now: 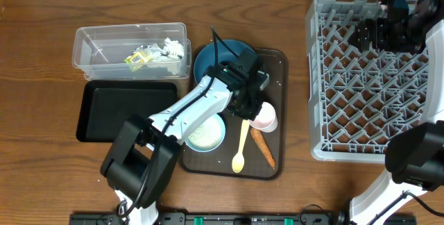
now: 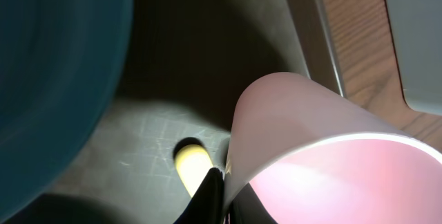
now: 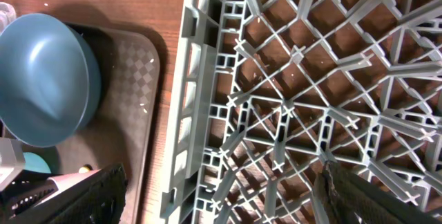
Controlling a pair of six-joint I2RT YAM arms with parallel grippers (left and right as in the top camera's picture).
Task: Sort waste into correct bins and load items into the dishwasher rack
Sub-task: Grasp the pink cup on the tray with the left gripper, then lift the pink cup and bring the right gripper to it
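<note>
My left gripper (image 1: 254, 108) is shut on the rim of the pink-white cup (image 1: 266, 118), which lies on the dark brown serving tray (image 1: 277, 62). In the left wrist view one finger (image 2: 222, 191) is inside the cup (image 2: 331, 155) and one outside, with the pale yellow spoon's handle (image 2: 190, 163) just beside them. The spoon (image 1: 240, 148) and the orange carrot (image 1: 264, 150) lie on the tray. The dark blue dish (image 1: 208, 58) and a light blue bowl of rice (image 1: 207, 135) are there too. My right gripper (image 1: 364, 34) is open and empty above the grey rack (image 1: 326, 114).
The clear tub (image 1: 132, 44) at back left holds white tissue and a yellow-green wrapper (image 1: 137, 58). The black tray (image 1: 111, 107) lies in front of it. The right wrist view shows the rack lattice (image 3: 290, 79) and the blue dish (image 3: 48, 79).
</note>
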